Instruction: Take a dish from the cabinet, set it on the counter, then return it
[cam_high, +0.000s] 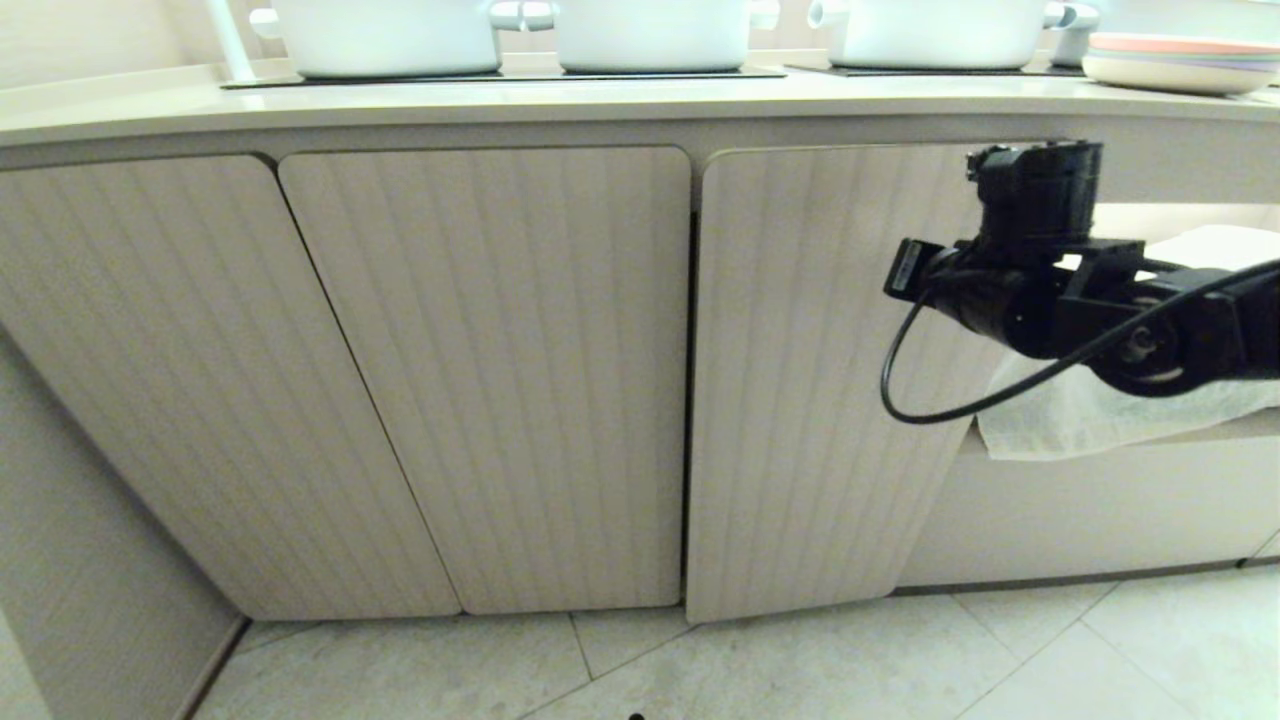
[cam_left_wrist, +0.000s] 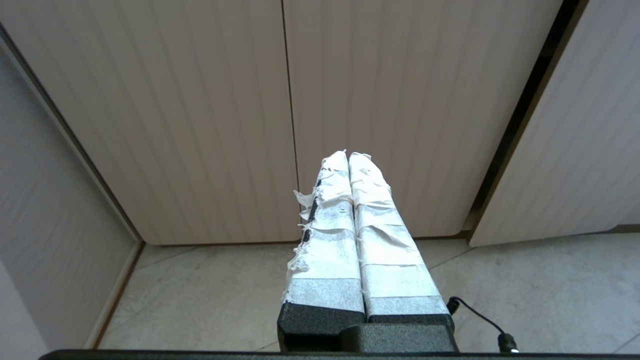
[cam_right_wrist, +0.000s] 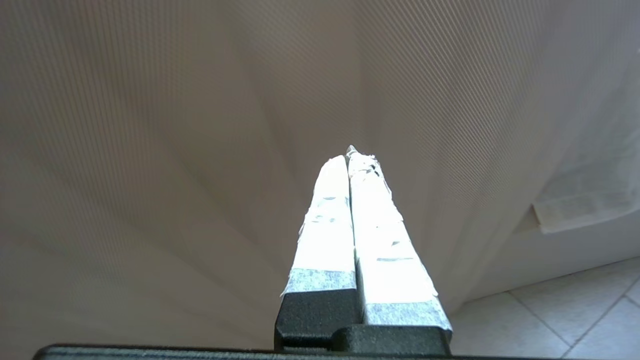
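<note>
Right claw (cam_right_wrist: 349, 152), pressed shut, points close at the cabinet (cam_right_wrist: 175, 150) door.

Soft, even daylight over the cabinet doors (cam_high: 480, 380); no hard shadows; brighter inside the open part of the cabinet (cam_high: 1200, 225), with a strong glow there; shiny, pale glare along the counter (cam_high: 600, 100); bent, curved lines near the edges of the head view; blown-out white on the taped fingers (cam_right_wrist: 325, 220) in the right wrist view; door (cam_right_wrist: 150, 150) behind them dim, blurry and full of wavy stripes; left wrist view clear and sharp.
</note>
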